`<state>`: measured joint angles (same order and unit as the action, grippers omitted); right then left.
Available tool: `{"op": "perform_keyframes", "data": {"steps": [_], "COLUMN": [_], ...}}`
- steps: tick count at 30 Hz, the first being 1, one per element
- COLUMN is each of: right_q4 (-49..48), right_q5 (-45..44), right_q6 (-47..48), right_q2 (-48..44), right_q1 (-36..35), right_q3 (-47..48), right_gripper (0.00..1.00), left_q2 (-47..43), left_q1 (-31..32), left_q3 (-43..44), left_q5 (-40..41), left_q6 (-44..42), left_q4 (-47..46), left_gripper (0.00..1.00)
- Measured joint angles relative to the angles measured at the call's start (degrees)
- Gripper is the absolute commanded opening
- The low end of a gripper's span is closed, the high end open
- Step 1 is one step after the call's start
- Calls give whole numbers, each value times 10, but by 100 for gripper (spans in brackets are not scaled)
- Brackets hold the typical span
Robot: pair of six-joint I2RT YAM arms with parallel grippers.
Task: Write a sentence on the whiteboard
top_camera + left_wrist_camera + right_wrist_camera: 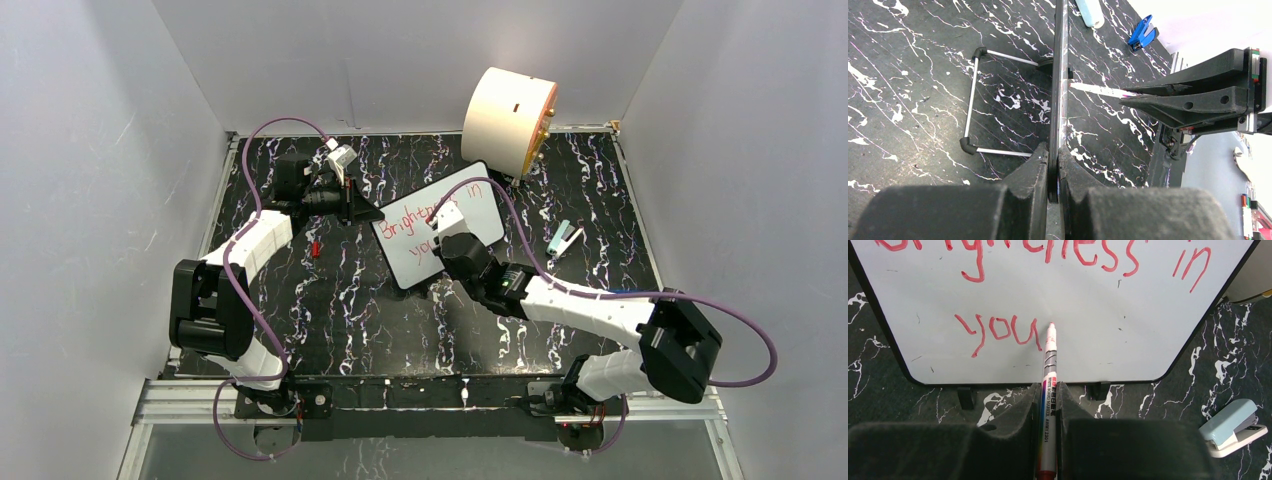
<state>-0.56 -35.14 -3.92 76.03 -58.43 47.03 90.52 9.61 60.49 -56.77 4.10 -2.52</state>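
The whiteboard (450, 225) stands tilted on its wire stand near the table's middle. The sentence (425, 216) in red reads "Brightness in" on the top line and "you" (1000, 330) below it. My left gripper (366, 211) is shut on the board's left edge; in the left wrist view the board (1060, 75) runs edge-on between the jaws of that gripper (1054, 152). My right gripper (1049, 387) is shut on a red whiteboard marker (1049, 390). The marker's tip touches the whiteboard (1108, 335) just right of "you".
A big cream cylinder (510, 118) lies at the back, right of the board. A pale blue stapler (563, 240) (1230, 427) sits on the black marbled table to the board's right. A small red cap (315, 247) lies left of the board. White walls close three sides.
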Motion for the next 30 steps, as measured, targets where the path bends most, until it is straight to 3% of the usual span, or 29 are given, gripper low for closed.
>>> {"op": "perform_keyframes", "data": {"steps": [30], "right_q4": [0], "right_q5": [23], "right_q6": [-11], "right_q2": [7], "right_q1": [10], "right_q3": [-10], "right_gripper": [0], "left_q2": [0], "left_q1": [0], "left_q3": [0], "left_q5": [0], "left_q6": [0], "left_q4": [0], "left_gripper": [0]}}
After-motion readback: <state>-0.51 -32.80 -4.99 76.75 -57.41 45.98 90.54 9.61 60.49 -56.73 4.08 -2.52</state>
